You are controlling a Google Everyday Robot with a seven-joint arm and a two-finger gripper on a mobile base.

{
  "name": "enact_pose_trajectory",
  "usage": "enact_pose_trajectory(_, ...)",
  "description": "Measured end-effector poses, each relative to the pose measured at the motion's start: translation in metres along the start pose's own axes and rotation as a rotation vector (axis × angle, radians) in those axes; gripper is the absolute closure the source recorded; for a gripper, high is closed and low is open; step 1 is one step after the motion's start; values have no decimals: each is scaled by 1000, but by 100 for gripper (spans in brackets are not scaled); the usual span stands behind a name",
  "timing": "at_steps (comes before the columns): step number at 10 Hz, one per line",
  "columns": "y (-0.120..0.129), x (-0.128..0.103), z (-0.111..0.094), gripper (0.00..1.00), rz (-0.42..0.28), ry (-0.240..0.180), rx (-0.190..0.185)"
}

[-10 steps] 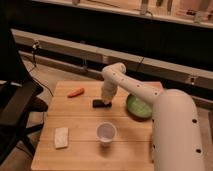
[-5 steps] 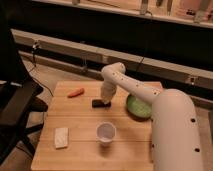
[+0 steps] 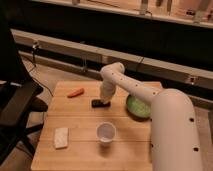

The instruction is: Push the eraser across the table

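Note:
The eraser (image 3: 99, 103) is a small flat black block lying near the middle of the light wooden table (image 3: 80, 155). My white arm reaches from the right over the table and bends down. The gripper (image 3: 105, 98) is right above the eraser's right end and seems to touch it. The white cup (image 3: 106, 132) stands in front of the eraser, nearer the table's front edge.
An orange carrot-like piece (image 3: 76, 92) lies at the back left. A pale whitish pad (image 3: 61, 137) lies at the front left. A green bowl (image 3: 138, 107) sits at the right, partly behind my arm. A dark chair (image 3: 15, 107) stands left of the table.

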Motion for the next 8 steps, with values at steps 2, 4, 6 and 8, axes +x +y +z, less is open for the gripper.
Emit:
enact_pose_trajectory(2, -1, 0, -1, 100, -2, 1, 1)
enact_pose_trajectory(4, -2, -1, 1, 100, -8, -2, -1)
enact_pose_trajectory(6, -3, -2, 0, 100, -9, -2, 1)
enact_pose_trajectory(8, -3, -2, 0, 100, -9, -2, 1)
